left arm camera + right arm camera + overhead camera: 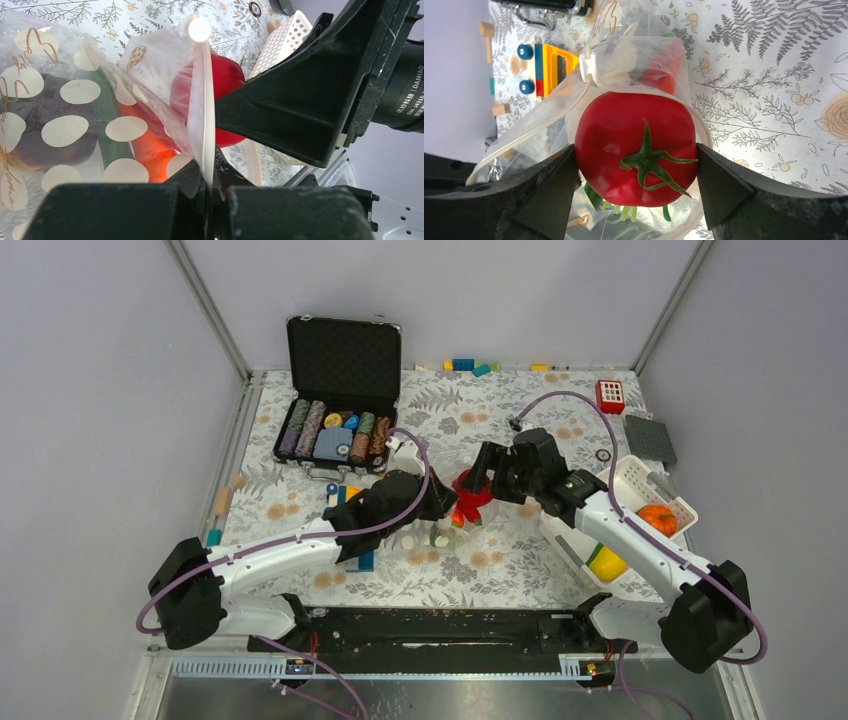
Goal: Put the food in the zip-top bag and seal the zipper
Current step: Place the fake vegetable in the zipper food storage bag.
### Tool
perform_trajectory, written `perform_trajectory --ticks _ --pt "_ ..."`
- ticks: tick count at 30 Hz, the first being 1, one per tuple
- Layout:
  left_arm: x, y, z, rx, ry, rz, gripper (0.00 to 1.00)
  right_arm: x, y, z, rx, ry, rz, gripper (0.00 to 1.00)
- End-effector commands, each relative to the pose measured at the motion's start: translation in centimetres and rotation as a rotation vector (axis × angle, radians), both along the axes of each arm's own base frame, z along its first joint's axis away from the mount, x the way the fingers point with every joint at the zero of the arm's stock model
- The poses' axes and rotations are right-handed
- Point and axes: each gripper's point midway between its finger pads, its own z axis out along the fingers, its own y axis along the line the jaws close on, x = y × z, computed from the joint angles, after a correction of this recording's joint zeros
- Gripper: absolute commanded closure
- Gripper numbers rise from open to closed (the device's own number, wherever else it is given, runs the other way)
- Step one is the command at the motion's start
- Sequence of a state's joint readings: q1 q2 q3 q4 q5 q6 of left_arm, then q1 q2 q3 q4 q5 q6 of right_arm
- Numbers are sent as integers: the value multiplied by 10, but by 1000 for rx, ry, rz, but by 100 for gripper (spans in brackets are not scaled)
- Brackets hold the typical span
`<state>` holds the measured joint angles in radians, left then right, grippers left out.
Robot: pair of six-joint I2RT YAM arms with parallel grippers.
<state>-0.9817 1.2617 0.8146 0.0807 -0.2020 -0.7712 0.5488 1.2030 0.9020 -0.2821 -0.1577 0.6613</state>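
Black fingers (pixel 544 195) of the right gripper (pixel 635 150) press on both sides of the red tomato (pixel 624 125), whose green stem end faces the wrist camera. Behind it the mouth of the dotted clear bag (pixel 519 145) gapes, its rim looping around the tomato; how far in the tomato sits I cannot tell. On the other side the left gripper (pixel 210 175) has its jaws pinched together on the bag's zipper strip (pixel 202 100), which runs straight away from them. Deeper in the bag lie an orange carrot (pixel 150 150), a green pod (pixel 107 120) and a dark purple piece (pixel 45 125). Seen from above, both grippers meet mid-table over the flowered cloth (pixel 520 560). To the right, the white basket (pixel 635 475) holds an orange pumpkin (pixel 657 519) and a yellow piece (pixel 605 562). Farther back stands an open black case (pixel 345 360) with rows of poker chips (pixel 310 428), and toy blocks (pixel 470 365) lie along the far wall.
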Motion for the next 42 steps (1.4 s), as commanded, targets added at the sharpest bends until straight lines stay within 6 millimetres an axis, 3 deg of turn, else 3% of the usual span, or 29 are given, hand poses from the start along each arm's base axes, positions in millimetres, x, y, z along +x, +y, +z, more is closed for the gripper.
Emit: perform_trajectory --ticks 1,8,13,18,27,34,39,42 --pt "-2 -12 40 -124 -77 -40 100 18 -6 13 -108 -47 -145 34" --pt "-1 -10 40 -130 -86 -33 100 11 9 5 -187 -24 -118 30" --pt "-2 -5 36 -127 -90 -16 100 4 20 10 -132 -17 -62 20" --pt "-2 5 32 -147 -100 14 100 -4 18 23 -106 -50 -31 1" --pt "-1 8 30 -170 -101 34 100 -18 15 44 -50 -89 1 0" --pt "-1 12 34 -183 -110 44 100 -22 -28 51 -150 -173 -110 0" --pt "-1 14 33 -180 -111 51 100 -32 -78 35 -269 -177 -265 0" --pt "-1 14 34 -181 -111 50 100 -40 -89 17 -286 -150 -294 2"
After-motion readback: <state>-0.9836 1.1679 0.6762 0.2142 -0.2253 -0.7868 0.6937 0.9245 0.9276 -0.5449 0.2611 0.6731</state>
